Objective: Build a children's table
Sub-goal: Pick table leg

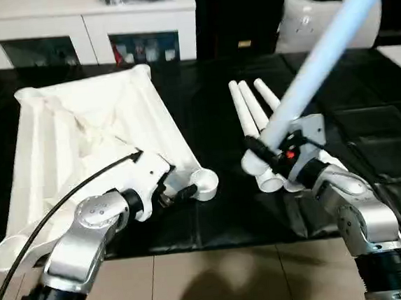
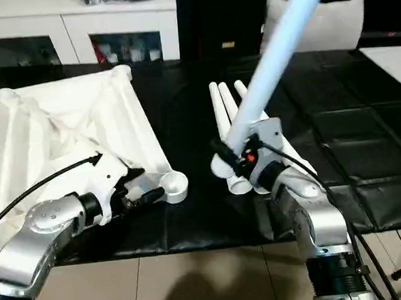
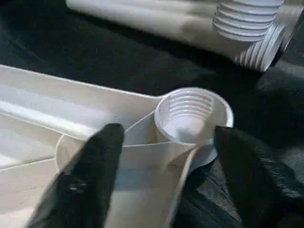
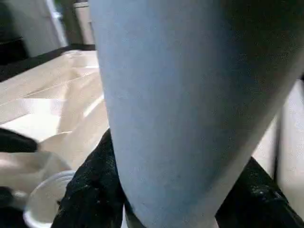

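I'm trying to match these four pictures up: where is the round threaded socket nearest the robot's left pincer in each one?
Left eye: socket, lower centre, at the tabletop's near corner.
Right eye, left of centre.
Left wrist, centre, between the black fingers.
Right wrist: probably the round rim at lower left, blurred.
Shared landmark: the lying legs beside it.

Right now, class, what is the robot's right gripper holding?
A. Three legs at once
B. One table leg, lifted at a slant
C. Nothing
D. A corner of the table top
B: the right gripper is shut on one leg that slants up and away, while three other legs lie on the black surface beside it.
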`<state>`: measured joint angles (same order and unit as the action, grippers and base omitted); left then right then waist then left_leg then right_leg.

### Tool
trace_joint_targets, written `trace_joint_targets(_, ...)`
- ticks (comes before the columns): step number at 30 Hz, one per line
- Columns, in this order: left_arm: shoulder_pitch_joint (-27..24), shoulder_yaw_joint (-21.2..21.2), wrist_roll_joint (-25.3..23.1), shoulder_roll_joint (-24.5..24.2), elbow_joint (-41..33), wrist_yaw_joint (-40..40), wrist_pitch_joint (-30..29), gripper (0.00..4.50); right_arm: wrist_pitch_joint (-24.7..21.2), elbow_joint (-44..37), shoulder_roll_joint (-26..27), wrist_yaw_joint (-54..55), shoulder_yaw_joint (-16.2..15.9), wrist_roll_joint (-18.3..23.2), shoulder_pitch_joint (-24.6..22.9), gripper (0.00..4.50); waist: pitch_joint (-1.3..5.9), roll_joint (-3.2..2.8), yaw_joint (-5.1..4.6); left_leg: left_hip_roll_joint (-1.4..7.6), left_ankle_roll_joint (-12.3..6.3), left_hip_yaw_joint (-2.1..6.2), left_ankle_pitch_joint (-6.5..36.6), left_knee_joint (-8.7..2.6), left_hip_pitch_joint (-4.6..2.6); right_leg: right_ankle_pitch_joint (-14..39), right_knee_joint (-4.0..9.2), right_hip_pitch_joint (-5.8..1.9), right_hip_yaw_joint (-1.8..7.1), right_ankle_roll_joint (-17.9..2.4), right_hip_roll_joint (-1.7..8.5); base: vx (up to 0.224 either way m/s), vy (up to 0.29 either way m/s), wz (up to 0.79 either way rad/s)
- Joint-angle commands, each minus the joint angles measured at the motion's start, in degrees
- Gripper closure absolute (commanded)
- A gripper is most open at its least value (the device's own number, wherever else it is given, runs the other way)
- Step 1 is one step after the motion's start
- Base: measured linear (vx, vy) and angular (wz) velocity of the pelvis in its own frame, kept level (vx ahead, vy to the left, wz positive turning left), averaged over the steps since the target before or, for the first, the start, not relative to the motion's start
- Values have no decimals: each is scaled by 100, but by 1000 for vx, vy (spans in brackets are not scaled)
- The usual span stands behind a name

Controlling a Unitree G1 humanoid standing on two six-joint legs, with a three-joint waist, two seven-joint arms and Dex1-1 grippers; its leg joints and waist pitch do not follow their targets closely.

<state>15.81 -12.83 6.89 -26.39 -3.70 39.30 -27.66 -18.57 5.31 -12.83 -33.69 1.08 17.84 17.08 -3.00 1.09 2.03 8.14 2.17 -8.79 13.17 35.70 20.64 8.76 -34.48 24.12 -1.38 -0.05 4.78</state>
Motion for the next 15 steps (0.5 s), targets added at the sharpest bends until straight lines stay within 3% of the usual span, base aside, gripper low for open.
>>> trace_joint_targets(1,76,-58,-23,-216,-1,245,-267,140,-2,-35,-119,-333,-83,107,109,259,405,-15,20,317,-489,58,119,-441,41,208,233,-371,157,-1493,273,0,0,0)
trace_joint_targets(3,83,-48,-2,-276,-9,298,-340,163,-3,-29,-144,-420,-122,107,115,259,391,-53,27,333,-489,64,160,-449,40,310,233,-382,149,-1546,290,0,0,0)
trace_joint_targets(4,88,-35,29,-343,-24,362,-420,166,-24,-25,-168,-497,-165,120,120,259,381,-24,22,345,-453,43,254,-446,17,462,259,-366,148,-1550,278,0,0,0)
trace_joint_targets(7,24,-10,105,-545,-92,591,-475,190,-65,9,-184,-642,-251,176,160,259,357,-34,38,373,-334,37,492,-474,-11,842,277,-358,135,-1550,284,0,0,0)
trace_joint_targets(8,15,-8,103,-557,-92,603,-458,201,-72,10,-185,-650,-258,180,164,259,339,-44,38,381,-263,36,647,-491,-18,1050,308,-346,129,-1498,275,0,0,0)
trace_joint_targets(9,-16,-3,91,-610,-82,656,-388,201,-103,17,-186,-698,-288,194,183,259,337,-7,35,384,-232,33,714,-496,-21,1155,319,-347,126,-1464,274,0,0,0)
trace_joint_targets(12,-37,-11,91,-673,-66,717,-374,222,-118,19,-178,-748,-308,203,193,259,316,-30,46,398,-57,51,983,-539,-29,1643,351,-332,121,-1268,277,0,0,0)
trace_joint_targets(15,-64,-73,-30,-941,102,928,-202,247,-199,43,-186,-882,-351,231,277,259,305,-21,52,392,-6,61,1184,-558,-31,1959,378,-314,120,-1125,280,0,0,0)
